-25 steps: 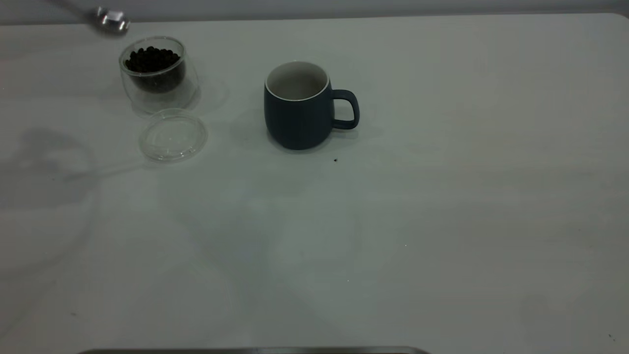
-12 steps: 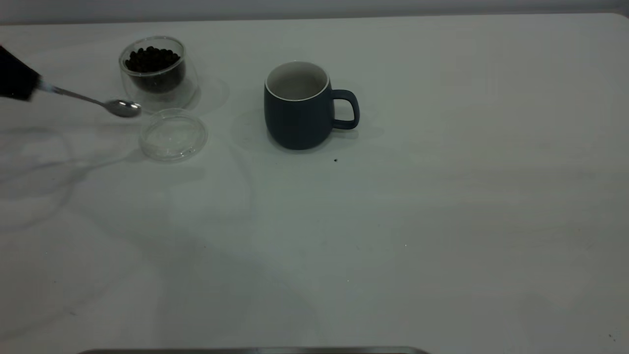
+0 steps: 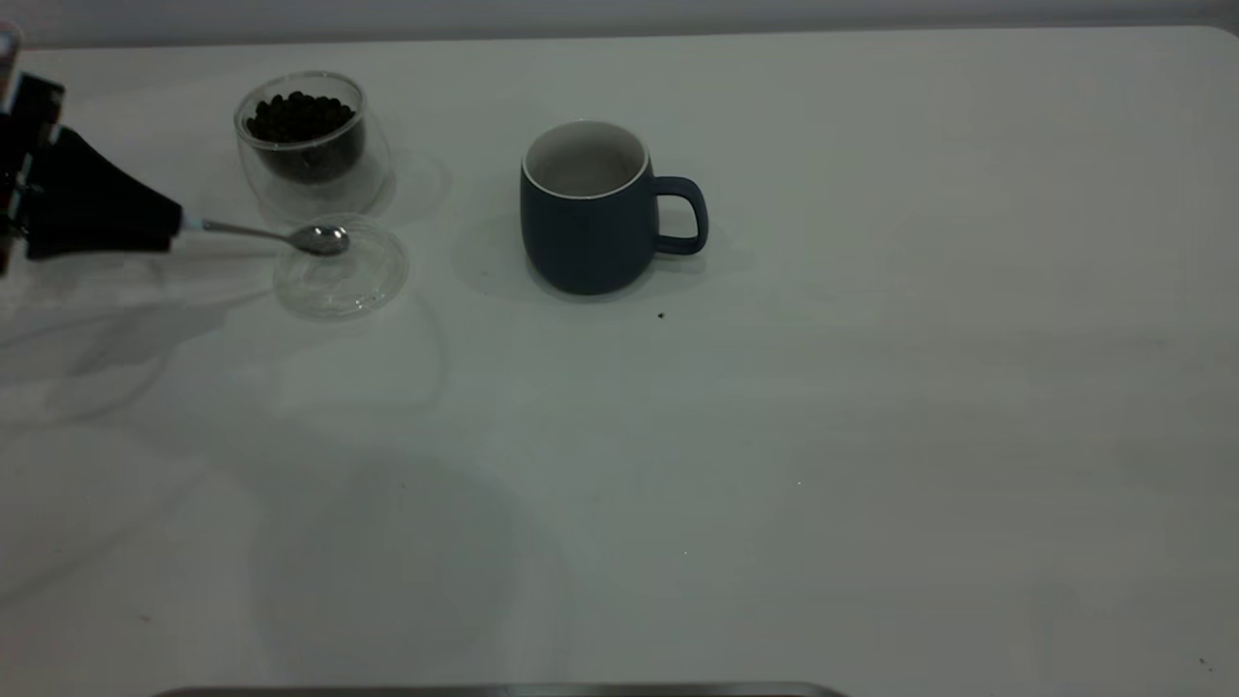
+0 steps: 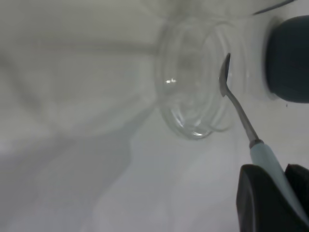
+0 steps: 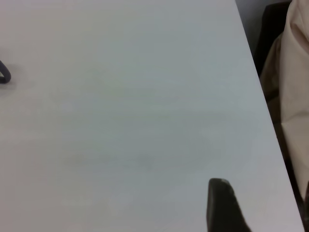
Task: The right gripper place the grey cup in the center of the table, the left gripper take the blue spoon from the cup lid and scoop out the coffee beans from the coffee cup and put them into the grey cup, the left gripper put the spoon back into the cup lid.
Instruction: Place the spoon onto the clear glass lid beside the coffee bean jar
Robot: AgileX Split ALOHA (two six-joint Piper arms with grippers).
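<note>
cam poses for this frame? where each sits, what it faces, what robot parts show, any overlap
Exterior: high, facing down on the table; left hand enters at left, holding the blue spoon.
Left wrist: above the cup lid; hand, spoon.
Right wrist: over bare table; one fingertip.
Exterior and left wrist share lid, spoon, grey cup.

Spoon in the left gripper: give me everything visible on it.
The small teaspoon has a shiny metal bowl, a thin metal shaft and a pale blue-white handle. The left gripper, at the table's left edge, is shut on the handle. The spoon lies nearly level, its bowl empty, over the round clear glass lid, near the lid's far rim. Whether the bowl touches the lid cannot be told.
</note>
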